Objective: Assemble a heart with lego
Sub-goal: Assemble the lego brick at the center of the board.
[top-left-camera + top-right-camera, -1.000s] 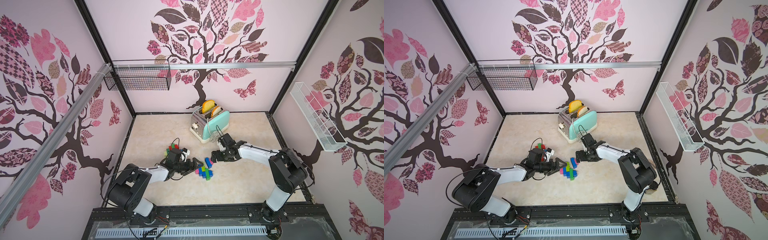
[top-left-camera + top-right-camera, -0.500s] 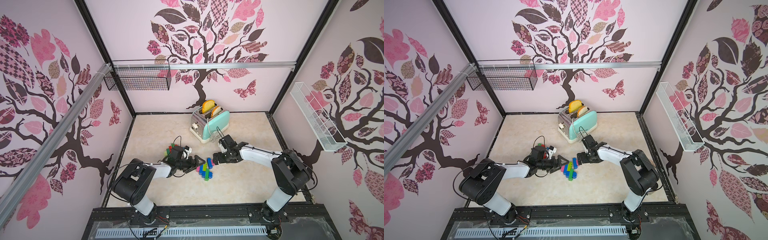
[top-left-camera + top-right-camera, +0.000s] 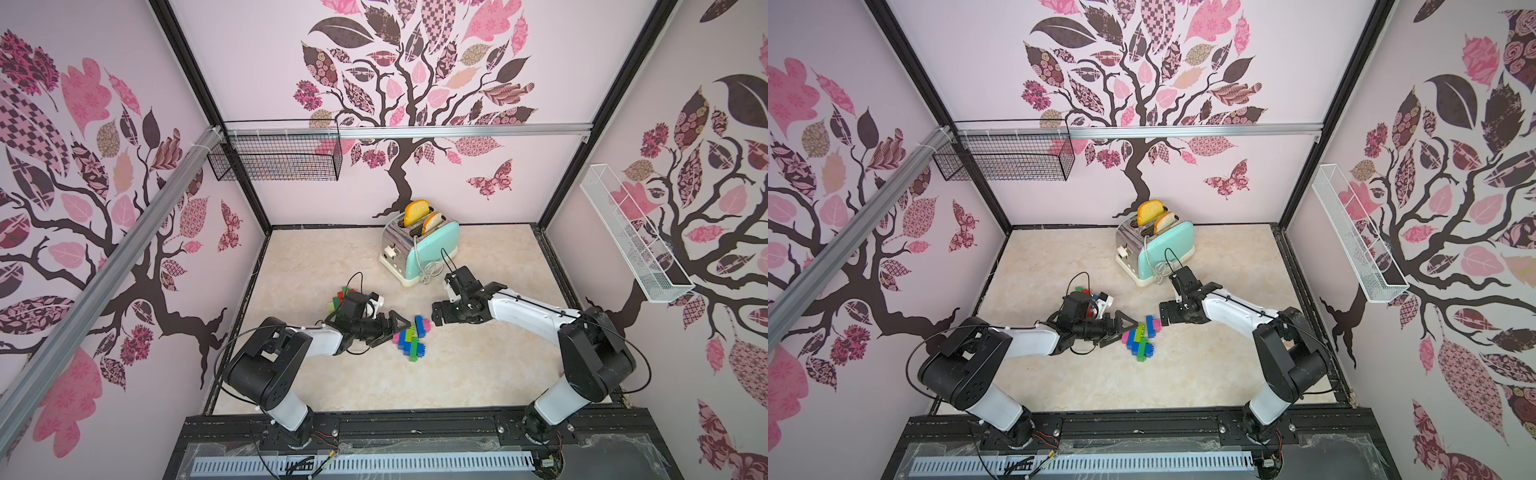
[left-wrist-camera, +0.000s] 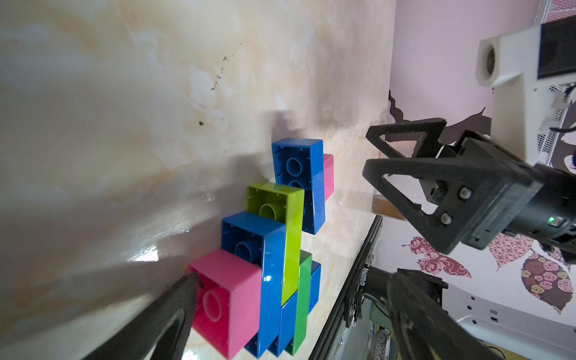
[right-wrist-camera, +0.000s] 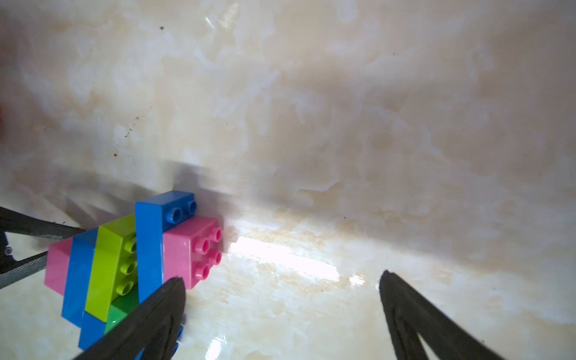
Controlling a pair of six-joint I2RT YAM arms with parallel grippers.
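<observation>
Lego bricks (image 3: 410, 338) are clustered between the left hand (image 3: 392, 331) and the right hand (image 3: 433, 314); both are spread wide.

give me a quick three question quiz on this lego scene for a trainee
1. True or false: the left gripper is shut on the lego assembly.
2. How many bread slices stick out of the toaster? A one, B two, C three.
3. What colour is the square brick at the end of the assembly nearest the right gripper?

Key
1. False: its jaws stand open.
2. B.
3. Pink.
</observation>
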